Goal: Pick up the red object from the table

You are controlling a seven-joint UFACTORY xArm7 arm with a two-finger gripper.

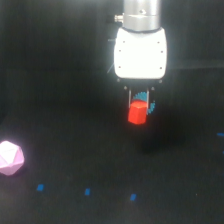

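Observation:
The red object (136, 114), a small faceted red-orange block, sits at the tips of my gripper (139, 103) near the middle of the exterior view. The two thin fingers (130, 95) come down from the white gripper body and close on the block's top, so the gripper is shut on it. The block seems to hang slightly above the black table (60, 100), with a faint dark shadow below and to its right. Behind the block and fingers, parts of a spiky cyan-blue ball (144, 97) show; most of it is hidden.
A pale pink polyhedron (10, 158) lies on the table at the exterior view's left edge. Small blue marks (87, 191) dot the table along the bottom of the view.

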